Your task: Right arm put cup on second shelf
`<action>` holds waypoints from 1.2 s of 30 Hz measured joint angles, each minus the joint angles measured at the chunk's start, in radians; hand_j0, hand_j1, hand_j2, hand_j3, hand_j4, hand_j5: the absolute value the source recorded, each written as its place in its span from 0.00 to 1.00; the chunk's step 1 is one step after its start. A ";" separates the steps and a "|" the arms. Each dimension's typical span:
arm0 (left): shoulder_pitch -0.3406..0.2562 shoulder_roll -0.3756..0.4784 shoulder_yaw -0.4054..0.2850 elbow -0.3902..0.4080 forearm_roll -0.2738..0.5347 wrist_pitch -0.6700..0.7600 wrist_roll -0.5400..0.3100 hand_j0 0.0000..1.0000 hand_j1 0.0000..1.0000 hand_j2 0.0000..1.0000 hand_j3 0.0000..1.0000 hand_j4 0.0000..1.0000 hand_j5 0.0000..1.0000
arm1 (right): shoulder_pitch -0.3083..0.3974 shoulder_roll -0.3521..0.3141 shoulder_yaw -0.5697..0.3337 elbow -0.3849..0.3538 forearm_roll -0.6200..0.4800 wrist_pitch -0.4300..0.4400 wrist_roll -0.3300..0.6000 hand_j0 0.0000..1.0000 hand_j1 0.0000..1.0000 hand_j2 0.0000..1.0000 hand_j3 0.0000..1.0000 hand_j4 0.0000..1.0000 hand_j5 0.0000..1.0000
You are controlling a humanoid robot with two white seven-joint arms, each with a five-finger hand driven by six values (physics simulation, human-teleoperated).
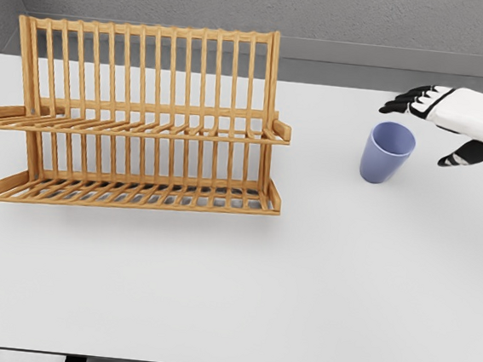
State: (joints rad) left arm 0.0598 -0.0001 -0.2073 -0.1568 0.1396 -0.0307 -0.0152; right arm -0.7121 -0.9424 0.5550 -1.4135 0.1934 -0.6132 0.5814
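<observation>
The blue cup (387,152) stands upright and empty on the white bench (300,281), well right of the wooden rack (145,120). The right hand (457,120) hovers just right of it, fingers (407,101) spread apart, holding nothing.

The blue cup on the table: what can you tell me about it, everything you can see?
The cup is a plain periwinkle-blue tumbler with no handle, wider at its open rim than at its base, smooth and matte like plastic. It looks empty. It stands upright on the white table, mouth up, right of the wooden dish rack and well apart from it. The right robot hand hovers just beside its rim with fingers spread, not gripping it; whether a fingertip touches is unclear.
</observation>
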 measured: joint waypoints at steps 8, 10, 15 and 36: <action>0.000 0.000 0.000 0.000 0.000 0.000 0.000 1.00 1.00 1.00 1.00 1.00 1.00 | -0.079 0.069 0.101 0.159 0.002 0.000 0.028 1.00 1.00 1.00 1.00 1.00 1.00; 0.000 0.000 0.000 0.000 0.000 0.000 0.000 1.00 1.00 1.00 1.00 1.00 1.00 | -0.116 0.083 0.113 0.199 0.003 0.001 0.029 1.00 1.00 1.00 1.00 1.00 1.00; 0.000 0.000 0.000 0.000 0.000 0.000 0.000 1.00 1.00 1.00 1.00 1.00 1.00 | -0.170 0.129 0.174 0.279 0.005 0.010 0.030 1.00 1.00 1.00 1.00 1.00 1.00; 0.000 0.000 0.000 0.000 0.000 0.000 0.000 1.00 1.00 1.00 1.00 1.00 1.00 | -0.210 0.199 0.293 0.393 0.006 0.023 0.030 0.76 0.76 0.76 0.76 0.76 0.76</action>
State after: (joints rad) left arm 0.0598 -0.0001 -0.2071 -0.1565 0.1395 -0.0306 -0.0152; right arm -0.9219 -0.7437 0.8481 -1.0206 0.1991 -0.5898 0.6112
